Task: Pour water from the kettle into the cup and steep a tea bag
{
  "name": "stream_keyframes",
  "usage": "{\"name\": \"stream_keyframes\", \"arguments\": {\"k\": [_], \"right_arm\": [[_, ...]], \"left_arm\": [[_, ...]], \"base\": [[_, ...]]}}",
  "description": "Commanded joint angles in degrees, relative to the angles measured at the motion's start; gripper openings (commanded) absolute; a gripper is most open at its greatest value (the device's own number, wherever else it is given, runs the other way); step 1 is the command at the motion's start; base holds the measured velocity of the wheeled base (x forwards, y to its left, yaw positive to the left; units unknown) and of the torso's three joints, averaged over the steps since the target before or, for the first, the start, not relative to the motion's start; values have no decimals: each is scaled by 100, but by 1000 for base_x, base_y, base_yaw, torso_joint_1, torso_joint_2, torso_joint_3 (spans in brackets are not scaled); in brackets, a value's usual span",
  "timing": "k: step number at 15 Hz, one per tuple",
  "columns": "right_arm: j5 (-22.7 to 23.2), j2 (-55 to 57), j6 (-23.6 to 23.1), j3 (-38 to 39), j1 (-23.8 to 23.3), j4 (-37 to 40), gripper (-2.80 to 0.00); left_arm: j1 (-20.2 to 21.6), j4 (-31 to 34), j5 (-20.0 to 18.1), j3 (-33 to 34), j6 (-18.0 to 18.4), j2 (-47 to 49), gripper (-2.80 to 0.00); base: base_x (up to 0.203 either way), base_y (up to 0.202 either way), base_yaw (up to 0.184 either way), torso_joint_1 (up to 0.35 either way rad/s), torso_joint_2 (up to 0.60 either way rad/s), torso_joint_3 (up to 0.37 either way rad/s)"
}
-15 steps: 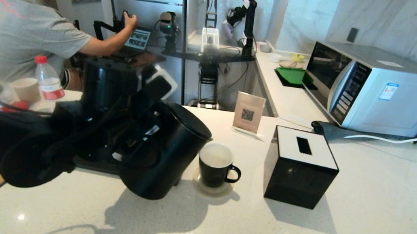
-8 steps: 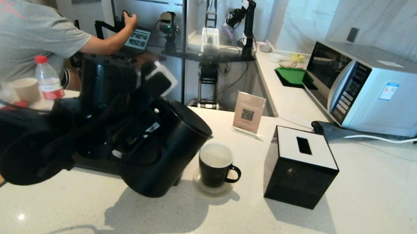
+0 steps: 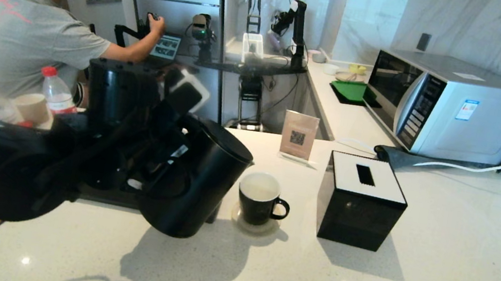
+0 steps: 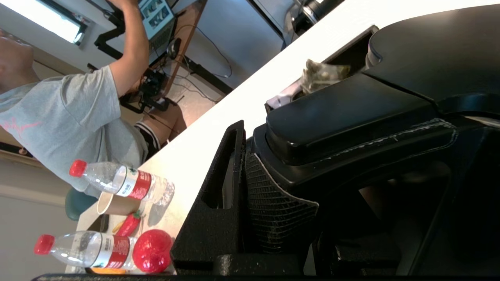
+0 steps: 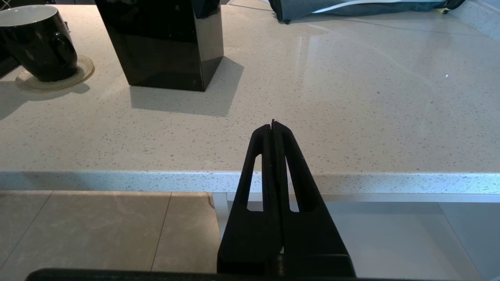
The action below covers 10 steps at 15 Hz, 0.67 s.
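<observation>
- Left gripper (image 4: 250,187) fingers clamped on loop handle of tall matte-black kettle (image 3: 196,177), held tilted, spout just beside small glossy black mug (image 3: 260,204) on coaster.
- Pouring step apparently still going on; next, probably tipping kettle a little further toward mug.
- Right gripper (image 5: 273,128) closed, empty, off counter edge.

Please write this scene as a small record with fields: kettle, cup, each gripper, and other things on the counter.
kettle: black kettle held tilted in the air, its spout toward the cup
cup: black cup upright on a coaster, pale water inside
left gripper: left gripper shut on the kettle handle
right gripper: right gripper shut, empty, parked off the counter's front edge
tea bag: not clearly visible
other things: black tissue box right of the cup, microwave behind, bottles and paper cup far left
</observation>
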Motion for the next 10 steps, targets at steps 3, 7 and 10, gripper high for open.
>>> {"name": "stream_keyframes", "arguments": {"k": [3,7,10], "right_arm": [[1,7,-1,6,2,-3,-280],[1,7,-1,-3,2,-2,-280],[1,7,-1,-3,2,-3,-280]], "left_arm": [[-18,188,16,-2,36,-112,-280],[-44,209,16,-20,225,-86,-280],[-41,272,16,-35,344,-68,-280]], "base": [[0,0,0,0,0,0],[0,0,0,0,0,0],[0,0,0,0,0,0]]}}
